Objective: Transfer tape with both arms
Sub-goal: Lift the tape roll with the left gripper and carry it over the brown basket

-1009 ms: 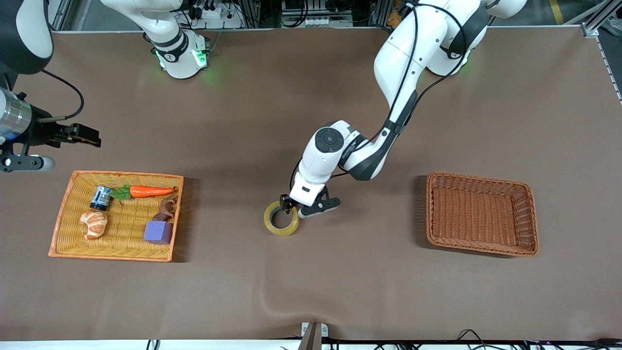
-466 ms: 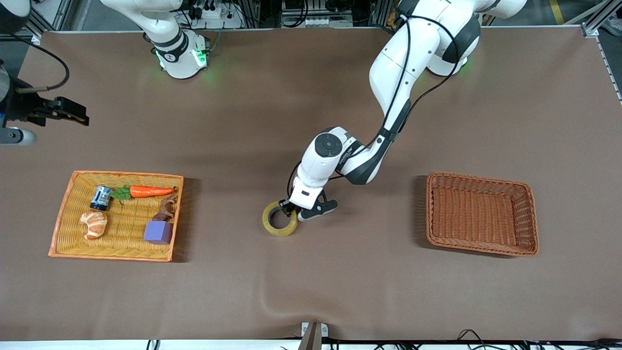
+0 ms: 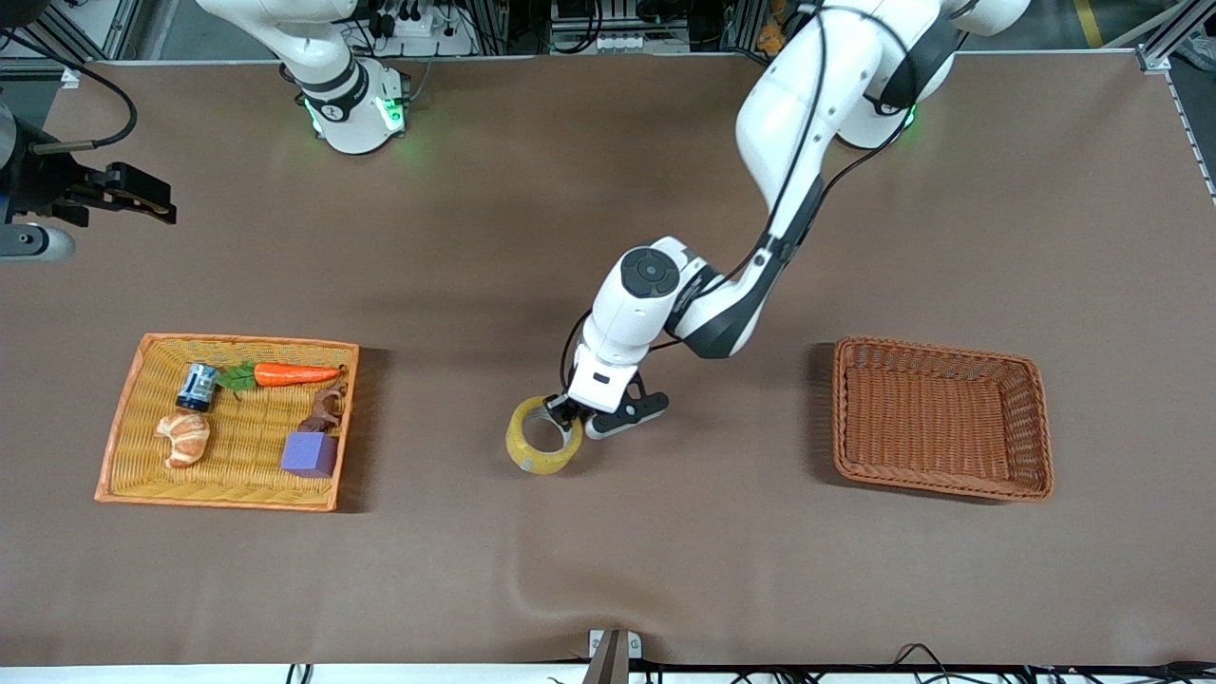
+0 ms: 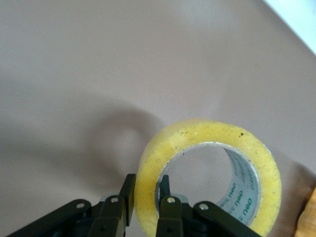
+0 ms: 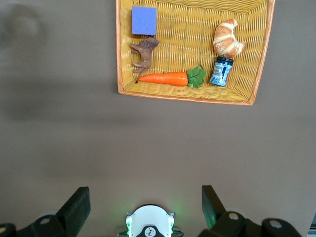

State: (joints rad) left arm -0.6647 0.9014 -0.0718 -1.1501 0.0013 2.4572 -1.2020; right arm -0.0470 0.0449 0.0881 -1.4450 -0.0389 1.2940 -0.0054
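One wall of the tape roll (image 4: 207,173) pinched between left gripper (image 3: 564,410) jaws mid-worktop; light, stiff, slick ring, likely to swing. Right gripper (image 5: 143,210) idle, jaws apart.

At frame centre, my left gripper (image 3: 564,410) pinches the tape (image 3: 542,435), one finger inside the ring, one outside. At the upper left edge, my right gripper (image 3: 152,201) waits, fingers spread wide.

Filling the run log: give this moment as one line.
left tool: shut on tape, tilted, mid-table | right tool: open, waiting at its table end | brown basket: empty
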